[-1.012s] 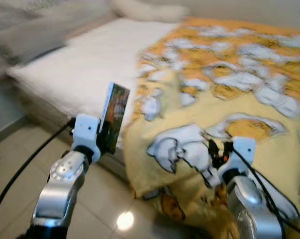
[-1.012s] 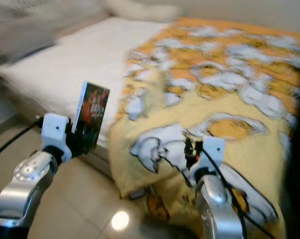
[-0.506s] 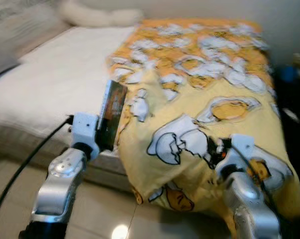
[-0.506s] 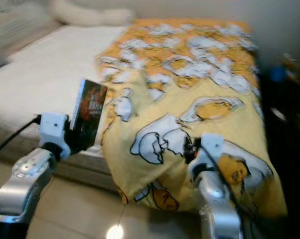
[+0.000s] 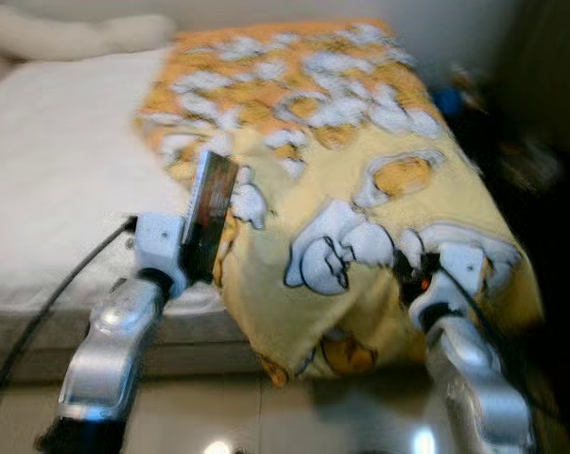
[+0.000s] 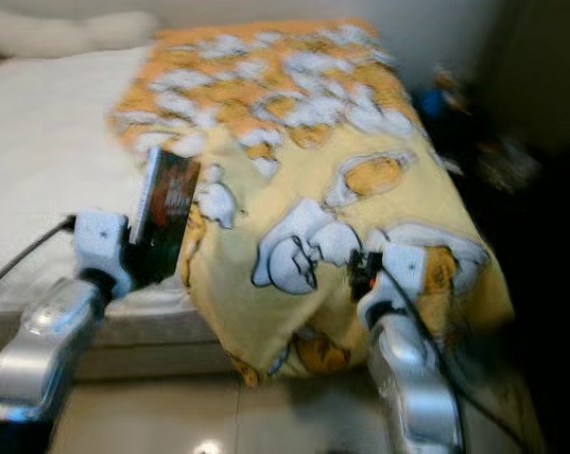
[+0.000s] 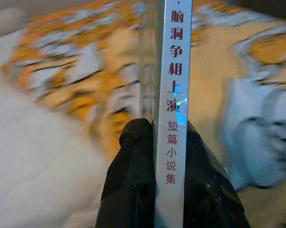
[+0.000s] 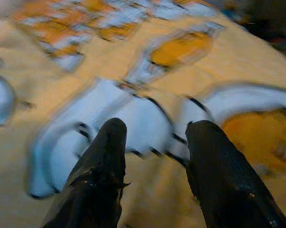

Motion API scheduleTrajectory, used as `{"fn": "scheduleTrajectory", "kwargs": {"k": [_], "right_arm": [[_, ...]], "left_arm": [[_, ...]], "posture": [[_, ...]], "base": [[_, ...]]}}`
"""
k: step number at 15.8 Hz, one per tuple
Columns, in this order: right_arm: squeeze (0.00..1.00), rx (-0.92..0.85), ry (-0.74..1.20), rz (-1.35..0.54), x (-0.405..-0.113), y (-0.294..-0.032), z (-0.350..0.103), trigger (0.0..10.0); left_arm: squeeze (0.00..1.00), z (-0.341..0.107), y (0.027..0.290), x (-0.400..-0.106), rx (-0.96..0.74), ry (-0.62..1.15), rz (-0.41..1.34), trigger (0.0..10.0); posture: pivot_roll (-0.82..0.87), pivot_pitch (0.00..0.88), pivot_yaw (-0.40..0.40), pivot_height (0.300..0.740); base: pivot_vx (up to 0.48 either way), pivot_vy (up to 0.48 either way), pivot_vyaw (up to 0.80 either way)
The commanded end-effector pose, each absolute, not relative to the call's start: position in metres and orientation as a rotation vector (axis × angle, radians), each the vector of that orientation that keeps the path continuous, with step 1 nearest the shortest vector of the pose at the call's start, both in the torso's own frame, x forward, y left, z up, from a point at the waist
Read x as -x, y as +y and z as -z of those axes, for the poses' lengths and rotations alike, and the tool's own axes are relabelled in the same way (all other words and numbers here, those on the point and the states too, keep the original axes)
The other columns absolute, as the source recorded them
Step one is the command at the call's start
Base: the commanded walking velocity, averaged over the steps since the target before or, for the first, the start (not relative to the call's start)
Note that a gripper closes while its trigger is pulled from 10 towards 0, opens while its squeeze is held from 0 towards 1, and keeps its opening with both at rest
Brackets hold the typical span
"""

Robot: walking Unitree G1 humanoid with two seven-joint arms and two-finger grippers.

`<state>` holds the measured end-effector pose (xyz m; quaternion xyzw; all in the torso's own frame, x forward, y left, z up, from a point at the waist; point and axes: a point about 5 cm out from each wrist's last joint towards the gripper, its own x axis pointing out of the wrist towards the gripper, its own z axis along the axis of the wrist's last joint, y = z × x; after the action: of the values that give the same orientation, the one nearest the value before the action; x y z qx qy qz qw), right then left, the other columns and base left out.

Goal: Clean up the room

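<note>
A book (image 5: pixel 212 210) is held upright in the left gripper (image 7: pixel 164 142), its two black fingers pressed against either cover with the spine facing the wrist camera — a grip that seems meant for carrying it off to be put away. It is raised in front of the bed's edge, near the boundary between the white mattress (image 5: pixel 48 189) and the yellow cartoon-print blanket (image 5: pixel 360 218). On the white spine, red Chinese characters can be read: 脑洞争相上演, then smaller, 短篇小说集. The cover's print is too blurred to make out. The right gripper (image 8: pixel 154 156) is held out over the blanket with its fingers spread and nothing between them — presumably kept free for the next item. Dark, indistinct clutter (image 5: pixel 521 161) lies beside the bed.
</note>
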<state>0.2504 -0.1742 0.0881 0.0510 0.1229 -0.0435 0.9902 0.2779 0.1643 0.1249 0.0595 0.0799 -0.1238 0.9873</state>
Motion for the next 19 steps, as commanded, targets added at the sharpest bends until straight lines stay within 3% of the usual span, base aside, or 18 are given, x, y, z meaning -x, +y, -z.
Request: {"fn": "scheduleTrajectory", "kwargs": {"k": [1,19], "right_arm": [[0.00,-0.105,0.243,0.070,-0.2522,-0.1689,-0.0897,10.0],[0.00,-0.063,0.223,0.001,-0.2611,-0.1641,-0.0916,10.0]], "left_arm": [[0.00,-0.1346,0.1721,-0.2787,-0.137,0.120,0.225,10.0],[0.00,-0.1343,0.1771,-0.2743,-0.148,0.125,0.189,10.0]], "posture": [[-0.01,0.000,0.097,0.740],[0.01,0.000,0.073,0.740]], "base": [[0.000,0.480,-0.80],[0.000,0.480,-0.04]]}}
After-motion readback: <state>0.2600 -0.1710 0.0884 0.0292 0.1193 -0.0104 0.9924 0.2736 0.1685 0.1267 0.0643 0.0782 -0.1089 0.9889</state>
